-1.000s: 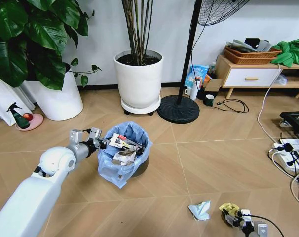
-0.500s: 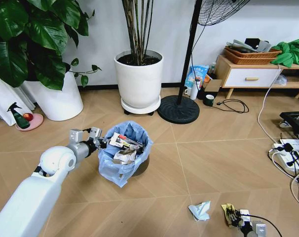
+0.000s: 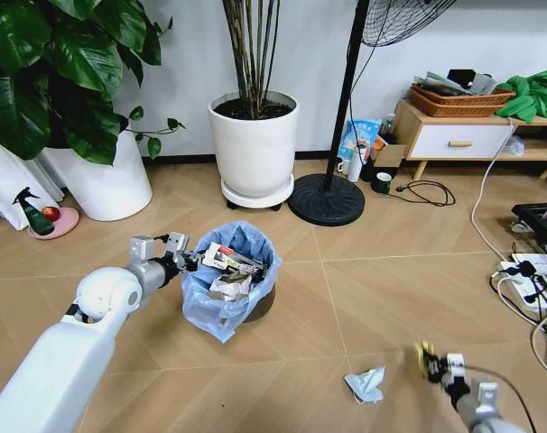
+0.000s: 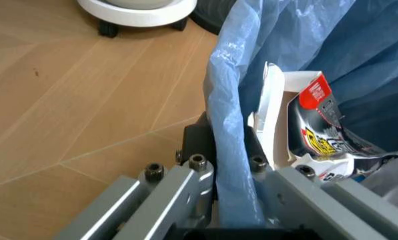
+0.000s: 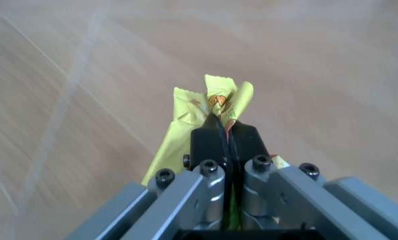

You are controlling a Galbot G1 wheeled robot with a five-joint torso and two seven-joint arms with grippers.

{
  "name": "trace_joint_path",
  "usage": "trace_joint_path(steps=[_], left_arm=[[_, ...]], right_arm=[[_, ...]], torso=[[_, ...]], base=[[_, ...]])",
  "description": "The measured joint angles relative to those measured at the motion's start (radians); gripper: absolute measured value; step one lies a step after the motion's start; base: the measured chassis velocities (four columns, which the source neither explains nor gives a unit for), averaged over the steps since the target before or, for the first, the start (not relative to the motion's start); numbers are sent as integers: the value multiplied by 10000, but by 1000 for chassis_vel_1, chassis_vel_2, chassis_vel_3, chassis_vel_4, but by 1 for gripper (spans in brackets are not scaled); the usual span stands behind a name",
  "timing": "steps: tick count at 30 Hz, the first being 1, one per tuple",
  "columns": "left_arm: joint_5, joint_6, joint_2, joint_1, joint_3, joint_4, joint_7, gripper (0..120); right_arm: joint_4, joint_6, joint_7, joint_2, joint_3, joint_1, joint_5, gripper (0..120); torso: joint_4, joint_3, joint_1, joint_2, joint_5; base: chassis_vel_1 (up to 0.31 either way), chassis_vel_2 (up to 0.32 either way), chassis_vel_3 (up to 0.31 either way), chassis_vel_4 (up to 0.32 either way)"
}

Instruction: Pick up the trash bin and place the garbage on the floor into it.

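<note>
Lifting off the floor (image 3: pixel 364 298), the right gripper (image 3: pixel 429 361) now carries the yellow wrapper (image 5: pixel 199 107), which half a second ago lay on the boards beneath it; in the right wrist view its black fingers (image 5: pixel 210 142) are pressed tight together on the wrapper's crumpled upper end, and the boards behind are blurred. In the head view the gripper sits a little higher and further right than a second ago, with its arm entering from the lower right corner. The light-blue face mask (image 3: pixel 366 384) lies where it lay before, just left of that gripper and not touching it. The bin (image 3: pixel 228 281) has barely shifted: the left gripper (image 3: pixel 185 262) holds it by the near-left rim, and in the left wrist view one black finger (image 4: pixel 197 142) stands outside the blue bag (image 4: pixel 228 125) and the other inside, pinched on the liner and rim. A black-white wrapper (image 4: pixel 318 135) and other litter rest inside the bin. Between bin and right gripper the floor is bare boards, giving open room across the middle. Tighter edges lie further off: the fan base (image 3: pixel 326 200) and the white pot (image 3: pixel 254 144) behind the bin, and a tangle of cables and a power strip (image 3: pixel 531 289) along the right side, close to the right arm's outer side.
</note>
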Motion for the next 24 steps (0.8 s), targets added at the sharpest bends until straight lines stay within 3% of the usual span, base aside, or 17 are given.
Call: trace_joint_path(steps=[12, 14, 17, 19, 23, 24], left_arm=[[48, 19, -87, -46, 72, 122, -54, 0], [79, 19, -159, -100, 146, 202, -59, 0], [101, 21, -212, -136, 192, 278, -62, 0], [157, 23, -284, -199, 254, 410, -62, 0], [171, 48, -334, -266, 308, 495, -64, 0], [171, 70, -351, -310, 348, 531, -77, 0]], right_arm=[[2011, -1126, 297, -1128, -2249, 1789, 1033, 0], [2693, -1723, 367, -1720, -3020, 2945, 1734, 0], [2911, -2011, 420, -1982, -3485, 3521, 2184, 0], [3020, -2287, 517, -2323, -4522, 4497, 2925, 0], [2979, -2529, 428, -2478, -5796, 5790, 3458, 0], [2972, -2645, 407, -2467, -6524, 6579, 3848, 0]], torso=[[3, 1, 0, 0, 4], [4, 0, 0, 0, -6], [2, 1, 1, 0, 0], [2, 0, 1, 0, -1], [0, 1, 1, 0, 4], [1, 1, 1, 0, 2]], base=[[0, 0, 0, 0], [0, 0, 0, 0], [0, 0, 0, 0], [0, 0, 0, 0], [0, 0, 0, 0], [0, 0, 0, 0]])
